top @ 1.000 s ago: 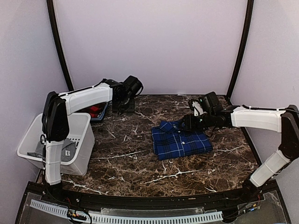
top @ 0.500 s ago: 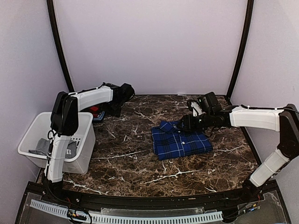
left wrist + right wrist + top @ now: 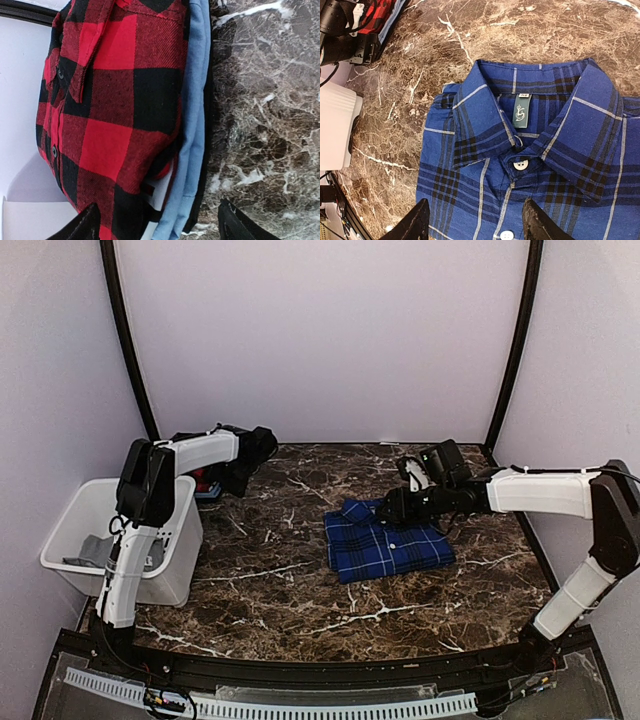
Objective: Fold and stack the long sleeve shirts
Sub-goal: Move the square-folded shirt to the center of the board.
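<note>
My left arm (image 3: 190,452) and right arm (image 3: 540,493) wear smooth white shells with black joints, rising from the near edge of the marble table (image 3: 300,590). Thin black cables (image 3: 560,472) trail each link. My fingertips (image 3: 415,225) are matte black.

In the top external view we look down from high behind the near edge of the marble table (image 3: 300,580), seeing all of it. The left wrist view hangs close over the red-and-black shirt (image 3: 115,110), filling the frame's left. The right wrist view faces down close on the blue shirt (image 3: 485,150). We find both shirts overhead, the red one also in the right wrist view's upper left.
</note>
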Robot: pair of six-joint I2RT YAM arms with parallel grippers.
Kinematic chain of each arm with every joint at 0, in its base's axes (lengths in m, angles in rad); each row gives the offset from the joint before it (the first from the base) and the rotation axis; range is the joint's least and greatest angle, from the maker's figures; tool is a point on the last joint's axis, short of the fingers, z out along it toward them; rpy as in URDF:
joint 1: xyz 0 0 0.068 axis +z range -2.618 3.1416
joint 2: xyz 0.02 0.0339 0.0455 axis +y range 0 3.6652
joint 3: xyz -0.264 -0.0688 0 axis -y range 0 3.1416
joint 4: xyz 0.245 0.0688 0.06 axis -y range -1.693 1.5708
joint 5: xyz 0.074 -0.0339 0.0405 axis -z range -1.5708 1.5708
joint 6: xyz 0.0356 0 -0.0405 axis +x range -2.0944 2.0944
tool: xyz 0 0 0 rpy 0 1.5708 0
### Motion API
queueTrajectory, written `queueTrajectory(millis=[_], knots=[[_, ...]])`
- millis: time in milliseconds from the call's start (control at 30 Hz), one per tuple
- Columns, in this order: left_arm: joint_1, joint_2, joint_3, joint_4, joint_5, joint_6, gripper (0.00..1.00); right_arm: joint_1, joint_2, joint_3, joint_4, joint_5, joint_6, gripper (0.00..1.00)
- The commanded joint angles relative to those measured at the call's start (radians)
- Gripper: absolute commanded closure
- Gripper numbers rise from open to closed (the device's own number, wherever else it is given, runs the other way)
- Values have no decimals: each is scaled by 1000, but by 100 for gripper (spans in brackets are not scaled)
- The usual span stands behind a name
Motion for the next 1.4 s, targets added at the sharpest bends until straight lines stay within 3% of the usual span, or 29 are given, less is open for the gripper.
queueTrajectory(millis=[0,433,633,833,1367], knots=[[19,31,31,-21,-2,42,21,-5,22,-4,39,-16,5,40],[27,104,42,-48,-21,74,50,-6,40,-15,53,-29,11,41],[26,108,53,-51,-3,85,78,-5,43,-15,56,-32,14,41],[9,104,71,-48,28,101,98,-6,46,-12,56,-29,14,41],[-114,97,161,-73,113,78,100,-5,30,-23,46,-8,7,41]])
